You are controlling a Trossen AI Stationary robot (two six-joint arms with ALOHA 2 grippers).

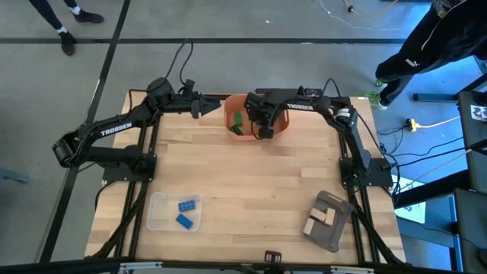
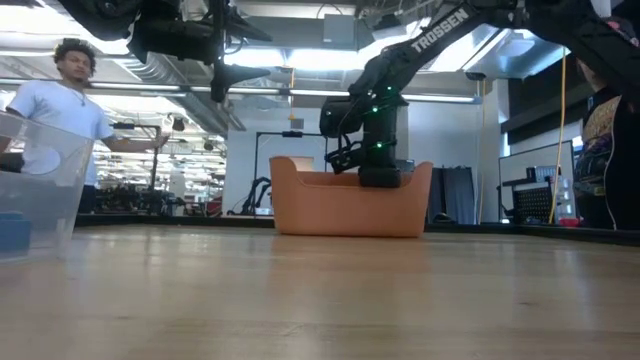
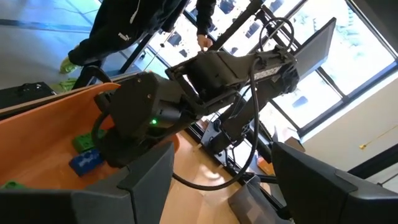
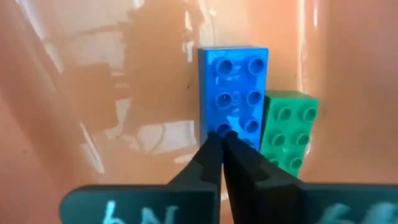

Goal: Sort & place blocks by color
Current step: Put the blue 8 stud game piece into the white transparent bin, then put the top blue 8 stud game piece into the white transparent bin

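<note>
At the far edge of the wooden table (image 1: 251, 175), the orange bin (image 1: 285, 120) is the landmark for everything else. The right arm reaches down into it from the side, a pose that I judge suits picking from a deep tub. The left arm waits just beside the bin's other wall, its left gripper (image 1: 204, 106) raised and pointing at the bin; its two fingers stand wide apart with nothing between them.

Well away from the bin, at the near edge, sit a clear tray (image 1: 157, 221) holding two blue blocks (image 1: 186, 213) and a grey tray (image 1: 335, 236) holding tan blocks (image 1: 318, 221), so each colour seems to have its own home.

Inside the bin lie green blocks (image 1: 237, 124), and against its wall a blue block (image 4: 233, 93) touching a green block (image 4: 287, 127). The right gripper (image 4: 222, 149) has its fingertips pressed together at the blue block's lower edge; whether they pinch it or merely touch it I cannot tell. Blue probably belongs in the clear tray.
</note>
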